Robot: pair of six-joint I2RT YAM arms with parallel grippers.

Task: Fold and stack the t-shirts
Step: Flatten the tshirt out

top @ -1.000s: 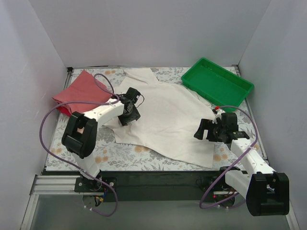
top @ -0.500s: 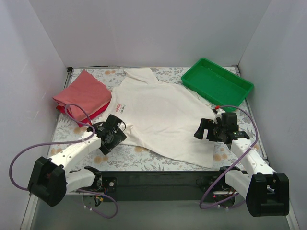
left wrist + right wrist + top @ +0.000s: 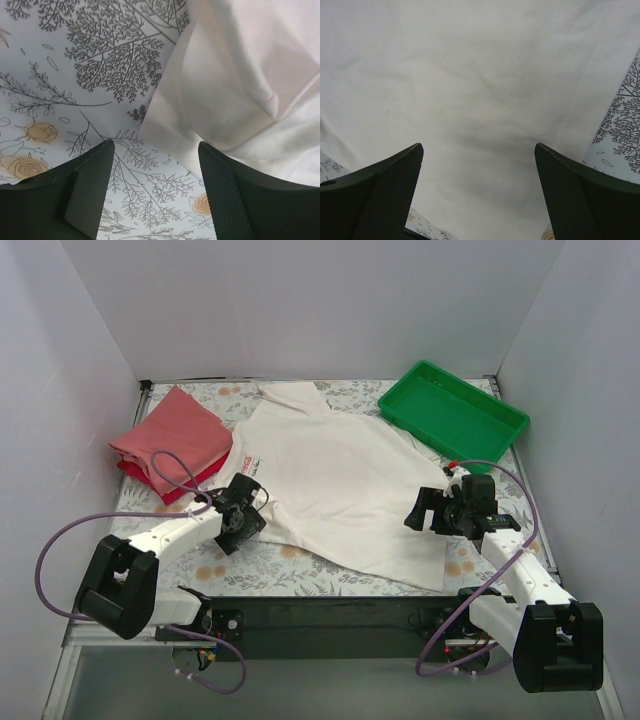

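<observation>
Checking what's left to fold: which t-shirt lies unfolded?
The cream-white t-shirt, spread out centrally; the salmon-pink t-shirt and red t-shirt under it lie folded.

- The spread tee lies flat on the middle of the bench, collar toward the left.
- The folded tees lie stacked at the far left, just beside the spread tee's collar.
- The tray sits at the far right, just beside the spread tee's hem.
- The left end effector is at the spread tee's near-left edge, near of the folded tees.
- The right end effector is over the spread tee's right part, near of the tray.
</observation>
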